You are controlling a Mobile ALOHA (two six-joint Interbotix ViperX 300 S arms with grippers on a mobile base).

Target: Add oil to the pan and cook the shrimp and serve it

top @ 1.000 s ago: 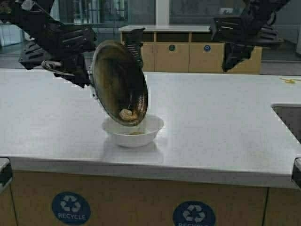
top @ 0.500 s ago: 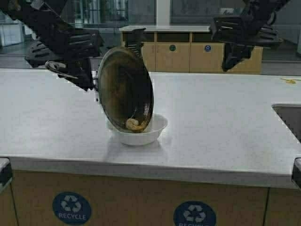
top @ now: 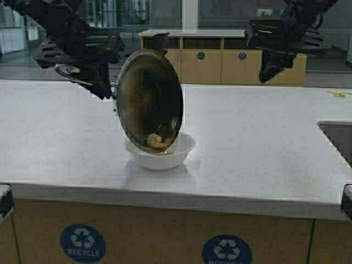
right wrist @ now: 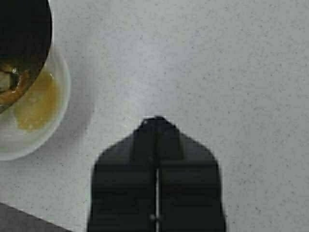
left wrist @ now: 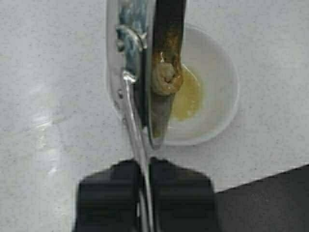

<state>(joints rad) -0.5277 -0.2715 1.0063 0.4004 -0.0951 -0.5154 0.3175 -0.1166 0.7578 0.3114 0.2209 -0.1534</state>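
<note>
The left gripper [top: 102,82], in the upper left of the high view, was clamped shut on the pan's thin metal handle [left wrist: 136,130] — in the left wrist view its two black fingers [left wrist: 108,193] pressed against the handle from both sides. It held the pan [top: 149,99] tipped almost on edge, left of centre in the frame, brown-stained inside facing the camera and lower rim dipping into the bowl [top: 181,149].

The right gripper [top: 271,65] hung in the upper right of the high view, above the counter [top: 258,148] and well apart from the pan. In its wrist view its fingers [right wrist: 123,188] were pressed together with only a thin seam between them, gripping nothing.

Along the bottom edge of the high view, two round blue labels [top: 82,242] on the counter front read "RECYCLE" under a recycling symbol. The round labels on the far cabinets [top: 201,55] were too small to read.

The shrimp [top: 155,141] sat curled against the pan's lowest inner edge, just over the bowl — not in it. The white bowl, below the frame's centre, held a pool of yellow oil [left wrist: 186,94].
</note>
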